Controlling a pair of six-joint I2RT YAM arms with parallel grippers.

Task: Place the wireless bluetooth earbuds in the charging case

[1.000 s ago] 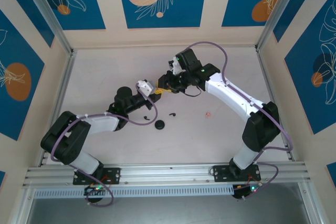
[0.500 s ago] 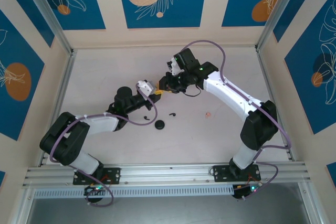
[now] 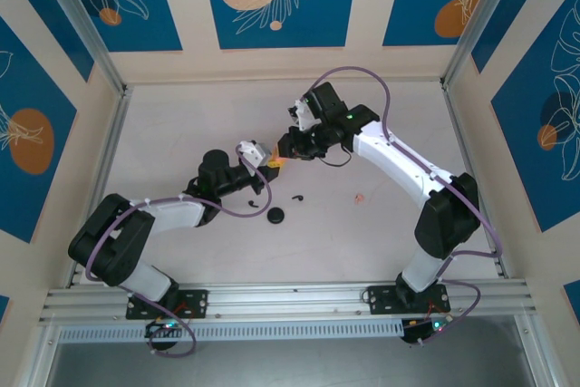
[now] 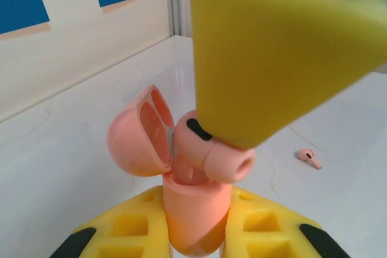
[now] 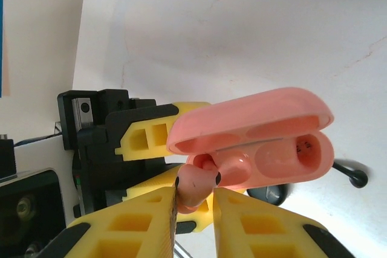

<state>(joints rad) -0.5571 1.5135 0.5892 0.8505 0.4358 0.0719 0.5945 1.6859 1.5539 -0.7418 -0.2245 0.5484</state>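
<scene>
My left gripper (image 4: 196,231) is shut on the lower body of the pink charging case (image 4: 195,206), which stands upright with its lid (image 4: 136,134) swung open. My right gripper (image 5: 195,202) is shut on one pale pink earbud (image 5: 197,187), whose head sits at the mouth of the case (image 5: 284,161) over the left socket. The same bud (image 4: 211,149) rests on the case rim under a yellow finger (image 4: 272,46). The other pink bud (image 3: 360,197) lies on the table, to the right. Two black buds (image 3: 297,197) (image 3: 251,205) lie near the grippers (image 3: 276,158).
A small round black piece (image 3: 275,216) lies on the table just below the grippers. The loose pink bud (image 4: 308,158) lies in front and to the right of the case. Metal frame rails (image 3: 100,169) and patterned walls close in the white table (image 3: 381,251).
My right gripper has crept slightly down and toward the case with the pink bud. The left arm has barely moved.
</scene>
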